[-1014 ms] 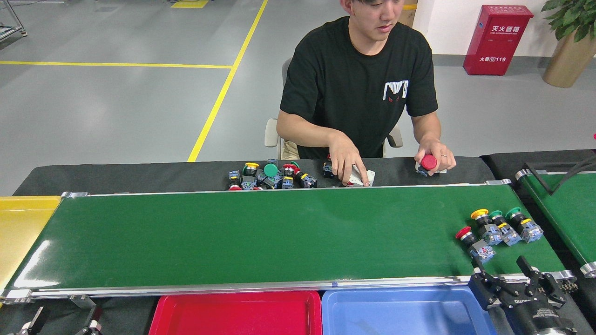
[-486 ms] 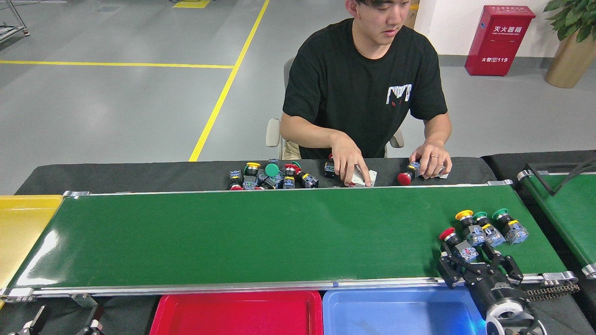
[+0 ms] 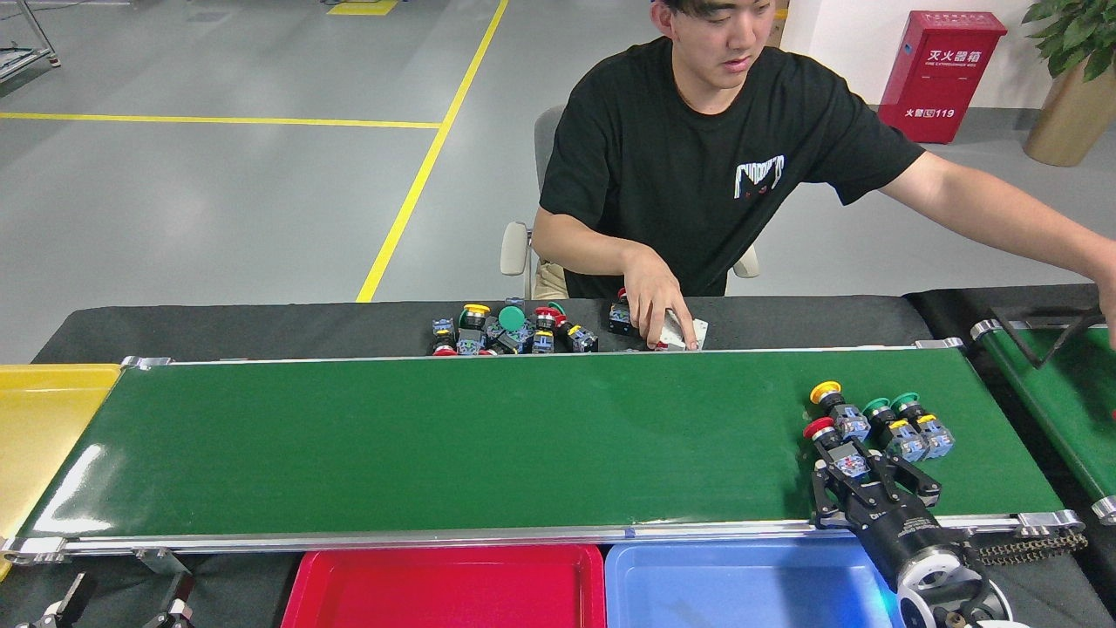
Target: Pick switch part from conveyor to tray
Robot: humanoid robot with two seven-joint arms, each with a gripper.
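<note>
The conveyor [image 3: 436, 436] is a long green belt running across the head view. Four switch parts lie near its right end: a red-capped one [image 3: 821, 429], a yellow-capped one [image 3: 826, 393] and two green-capped ones [image 3: 877, 408] [image 3: 907, 402]. My right gripper [image 3: 867, 480] reaches over the near rail, closing, its fingers [image 3: 821, 493] straddling the body of the red-capped part. A blue tray [image 3: 750, 580] sits just below it, with a red tray [image 3: 445, 584] beside that. Only the fingertips of my left gripper [image 3: 122, 602] show at the bottom left, spread apart and holding nothing.
A yellow tray [image 3: 44, 427] stands at the belt's left end. A person sits behind the conveyor, one hand [image 3: 658, 314] on a white piece beside a pile of switch parts [image 3: 506, 331]. Their other arm [image 3: 1003, 218] stretches right over a second green belt [image 3: 1055, 392].
My right gripper moved leftward and slightly down and now straddles the red-capped part. The four parts rode leftward. The person's arm swung out to the right.
</note>
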